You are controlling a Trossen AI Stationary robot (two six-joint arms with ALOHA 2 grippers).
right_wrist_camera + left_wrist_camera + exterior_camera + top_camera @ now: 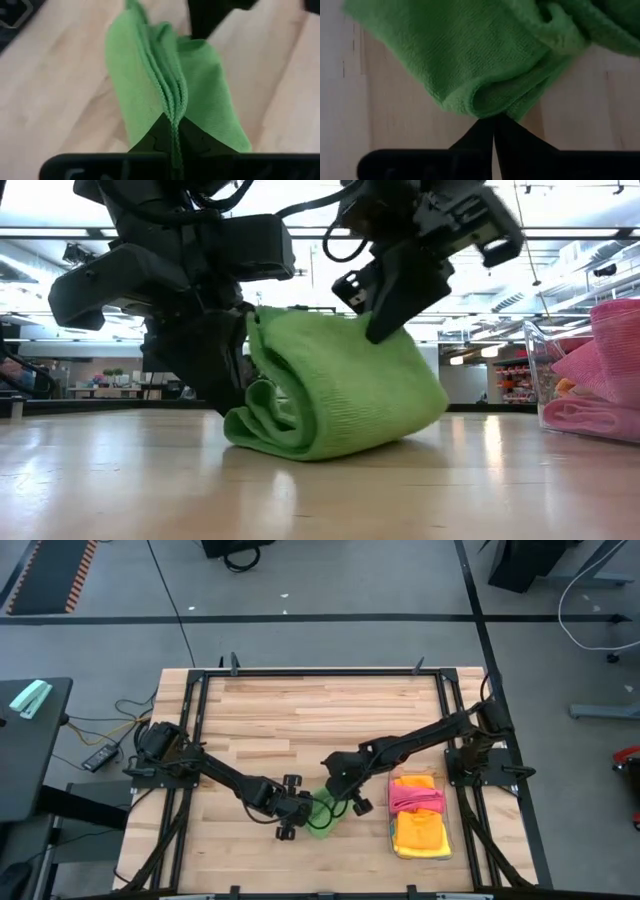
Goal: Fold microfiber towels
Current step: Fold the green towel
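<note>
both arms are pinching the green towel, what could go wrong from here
1. The left end effector holds only the very edge of the green towel; a pull could slip it free.
2. The right end effector clamps several stacked layers; one could slide out and undo the fold.
3. The clear bin of folded towels sits close beside the right arm, so a wide swing might knock it.

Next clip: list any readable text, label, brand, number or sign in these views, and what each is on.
None can be read.
Green microfiber towel: plain, no tag or print visible.
Pink and orange folded towels in the clear plastic bin: no lettering visible.
Wooden table: no marks.
Left gripper and right gripper: a faint embossed mark on the right one's body, too blurred to read.
Shop-like signs in the room behind, low view: too small to read.
</note>
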